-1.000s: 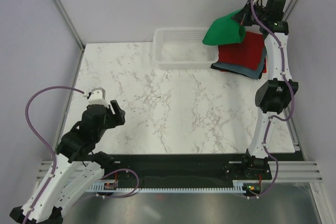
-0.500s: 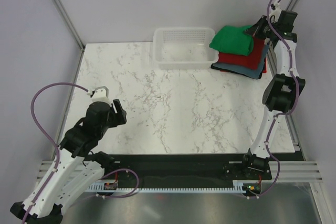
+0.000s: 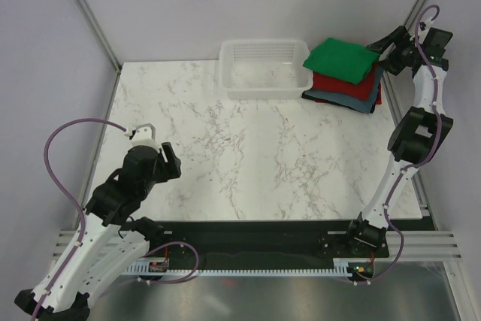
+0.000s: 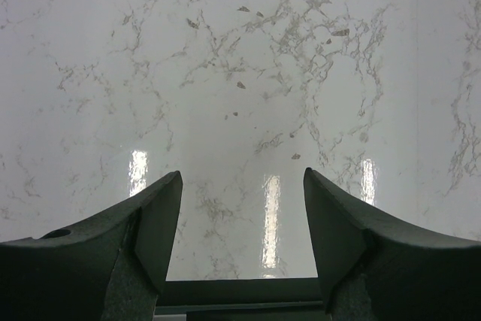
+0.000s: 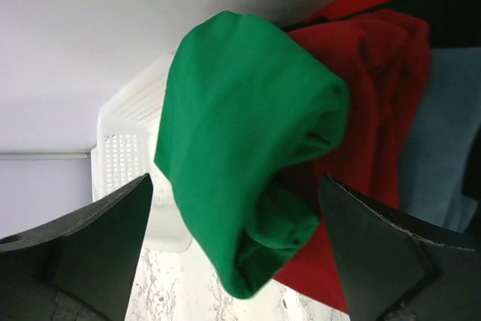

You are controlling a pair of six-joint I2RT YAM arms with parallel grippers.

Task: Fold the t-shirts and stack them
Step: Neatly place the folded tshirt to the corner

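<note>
**Green shirt released on top of the stack**

From above, the green shirt [image 3: 340,59] was seen lying on the red shirt [image 3: 349,84] and the grey-blue shirt [image 3: 338,98] at the far right corner of the table [image 3: 248,155], just beside the basket [image 3: 259,44]. The right gripper [image 3: 382,56] was seen at the stack's far edge, jaws spread, nothing held. The left gripper [image 3: 167,162] was seen well apart, over bare marble.

At the left wrist, wide jaws and only tabletop were shown.

At the right wrist, the green bundle was framed between parted fingers, loosely rolled. It was judged light, soft and floppy; a pinch across a folded edge, all layers together, would be favoured.
</note>
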